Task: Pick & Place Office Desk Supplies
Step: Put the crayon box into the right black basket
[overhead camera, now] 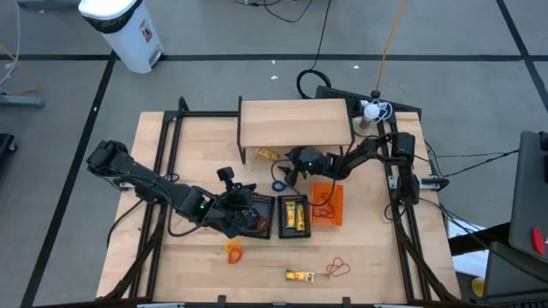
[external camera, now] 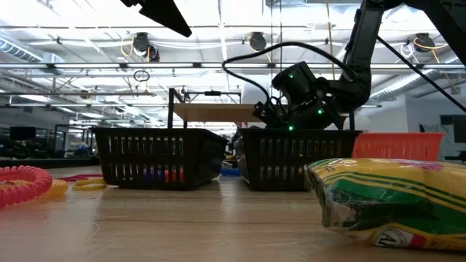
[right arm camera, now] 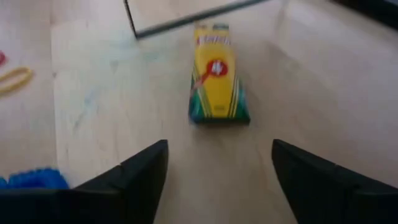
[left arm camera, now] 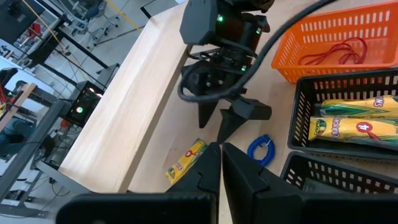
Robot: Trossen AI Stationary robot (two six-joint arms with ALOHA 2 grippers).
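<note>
Evidently the right tool (right arm camera: 217,165), fingers spread, faces the light, stiff crayon pack (right arm camera: 216,74) at twelve o'clock; grip its long sides

Bare wood lies between my right gripper's (right arm camera: 217,168) spread fingers and the crayon pack (right arm camera: 217,74) ahead. Just beyond the pack, the wooden shelf's leg (right arm camera: 132,18) blocks further reach.
</note>
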